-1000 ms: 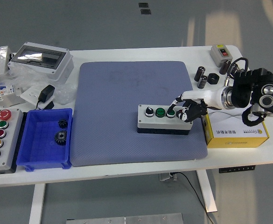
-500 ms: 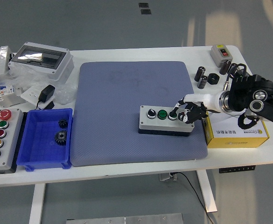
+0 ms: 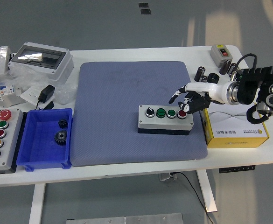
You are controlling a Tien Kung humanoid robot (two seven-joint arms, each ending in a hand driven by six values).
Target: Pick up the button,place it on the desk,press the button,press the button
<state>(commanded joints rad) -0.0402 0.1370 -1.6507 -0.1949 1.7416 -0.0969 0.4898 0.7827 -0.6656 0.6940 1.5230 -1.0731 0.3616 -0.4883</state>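
Observation:
A grey button box (image 3: 164, 119) lies on the blue-grey mat (image 3: 136, 93), right of centre. It carries a black knob, two green buttons and a red button (image 3: 181, 113) at its right end. My right hand (image 3: 186, 100) hovers just above the box's right end. Its index finger points left and the other fingers are curled; it holds nothing. The red button shows just below the fingers. My left arm is out of view.
A yellow cardboard box (image 3: 236, 131) lies right of the mat under my right arm. Black cylinders (image 3: 201, 77) and a small switch box (image 3: 219, 52) stand behind it. A blue bin (image 3: 46, 138) with gears and a second button box (image 3: 0, 133) are at the left, with clutter behind.
My right hand has lifted off the right green button and drawn back up and right, uncovering the red button. The button box shifted slightly right, then back.

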